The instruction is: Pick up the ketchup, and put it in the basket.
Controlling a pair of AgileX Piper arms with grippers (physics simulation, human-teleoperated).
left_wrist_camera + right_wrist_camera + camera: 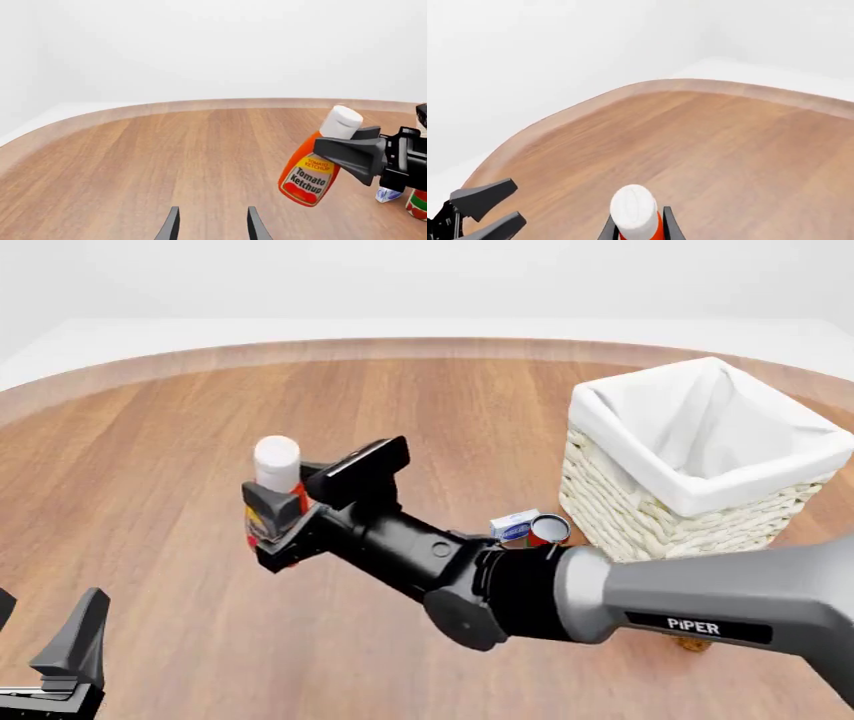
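Observation:
The ketchup [313, 172] is a red-orange bottle with a white cap and a yellowish label. My right gripper [274, 520] is shut on it and holds it tilted above the table, left of the middle in the front view. In the right wrist view its white cap [633, 206] shows between the fingers. The basket [701, 465], cream wicker with white lining, stands at the right. My left gripper [210, 225] is open and empty, low at the near left corner [54, 650].
A small blue-and-white box and a red can [547, 531] lie on the table next to the basket's near left corner. The red-and-green can [419, 204] also shows in the left wrist view. The wooden table [174, 440] has a curved far edge.

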